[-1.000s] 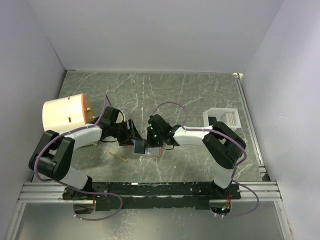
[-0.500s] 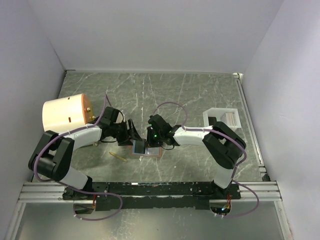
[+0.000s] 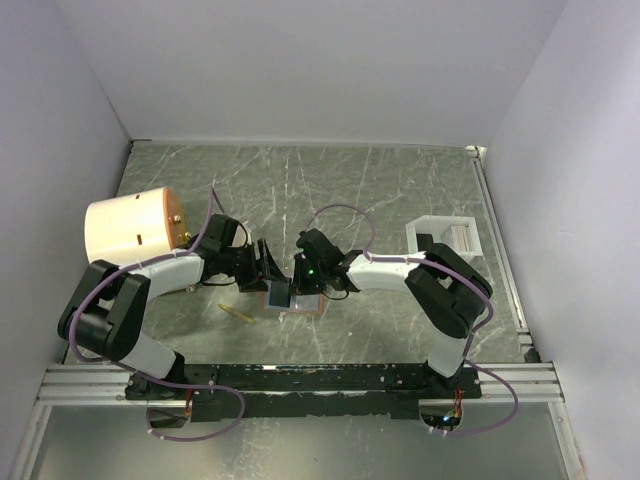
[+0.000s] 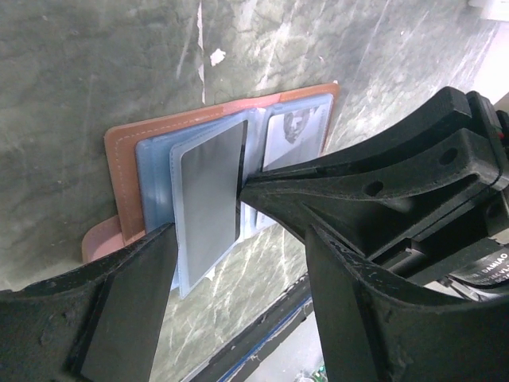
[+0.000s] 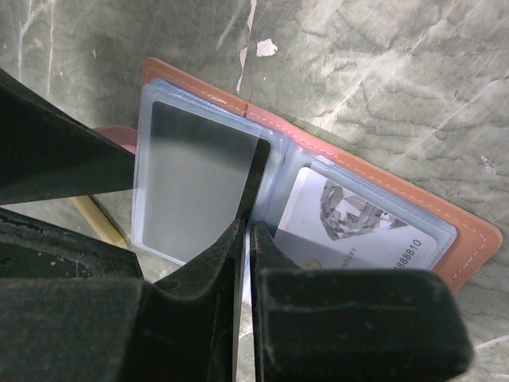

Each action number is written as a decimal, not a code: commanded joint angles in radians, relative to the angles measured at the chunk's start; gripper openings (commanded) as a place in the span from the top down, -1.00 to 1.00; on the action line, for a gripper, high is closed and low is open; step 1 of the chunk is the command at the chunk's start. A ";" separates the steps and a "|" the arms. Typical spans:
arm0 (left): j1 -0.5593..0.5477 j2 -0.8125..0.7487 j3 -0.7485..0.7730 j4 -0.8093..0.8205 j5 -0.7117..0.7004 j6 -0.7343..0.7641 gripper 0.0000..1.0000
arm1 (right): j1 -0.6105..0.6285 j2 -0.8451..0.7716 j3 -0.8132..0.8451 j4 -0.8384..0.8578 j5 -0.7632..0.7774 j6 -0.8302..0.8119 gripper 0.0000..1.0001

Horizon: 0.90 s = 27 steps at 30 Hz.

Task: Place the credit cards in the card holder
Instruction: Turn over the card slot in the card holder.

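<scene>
The tan-brown card holder (image 3: 312, 311) (image 4: 127, 143) (image 5: 469, 239) lies open on the table between the two arms, its clear blue sleeves showing. A grey credit card (image 4: 211, 191) (image 5: 195, 187) sits in a raised sleeve leaf on one half. A whitish card with a diamond picture (image 5: 358, 223) (image 4: 296, 131) fills the other half. My right gripper (image 5: 246, 231) (image 3: 296, 284) is shut at the fold, with a thin pale edge pinched between its fingers where the grey card ends. My left gripper (image 4: 238, 318) (image 3: 268, 270) hangs open over the holder's outer side, holding nothing.
A big cream cylinder (image 3: 125, 230) stands at the left, close to the left arm. A white open tray (image 3: 432, 232) holding more cards (image 3: 463, 238) sits at the right. A small yellowish stick (image 3: 238, 313) (image 5: 99, 219) lies beside the holder. The holder's snap tab (image 4: 99, 239) sticks out sideways.
</scene>
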 commanded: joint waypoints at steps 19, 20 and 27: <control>-0.040 -0.020 0.000 0.122 0.137 -0.080 -0.50 | 0.006 -0.154 -0.085 -0.038 0.181 -0.069 0.52; -0.047 -0.017 0.004 0.127 0.136 -0.083 -0.49 | 0.006 -0.168 -0.090 -0.048 0.216 -0.078 0.49; -0.111 0.006 0.047 0.144 0.119 -0.106 -0.49 | -0.025 -0.296 -0.145 -0.095 0.375 -0.142 0.38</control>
